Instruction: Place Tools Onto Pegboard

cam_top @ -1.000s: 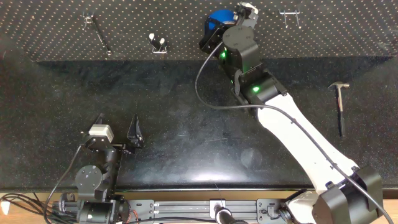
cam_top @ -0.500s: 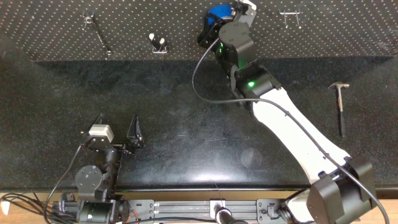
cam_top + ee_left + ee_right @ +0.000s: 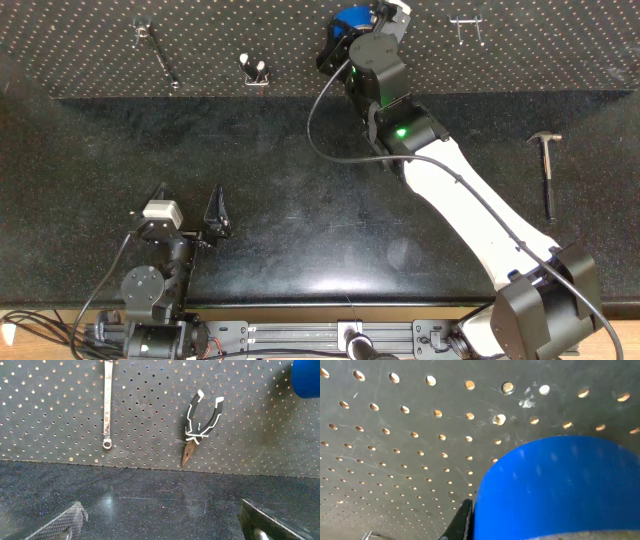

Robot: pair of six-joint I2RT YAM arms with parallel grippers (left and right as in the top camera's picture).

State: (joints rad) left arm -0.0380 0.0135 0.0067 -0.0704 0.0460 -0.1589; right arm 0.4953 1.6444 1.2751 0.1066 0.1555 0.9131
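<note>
Right gripper (image 3: 370, 20): closed on blue round item (image 3: 560, 490), which it holds against the pegboard (image 3: 395, 435). It sits slightly higher up the board than a second ago, its advance nearly halted. Hanging judged close; no hook discernible. Left gripper (image 3: 165, 527): fingers wide apart, empty, low over the table. Hammer (image 3: 547, 175): unhung, on table.

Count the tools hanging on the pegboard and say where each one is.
2. A wrench hangs near the pegboard's left end; pliers hang just right of it. The blue object at the right arm's tip is left out; that arm may hide more.
</note>
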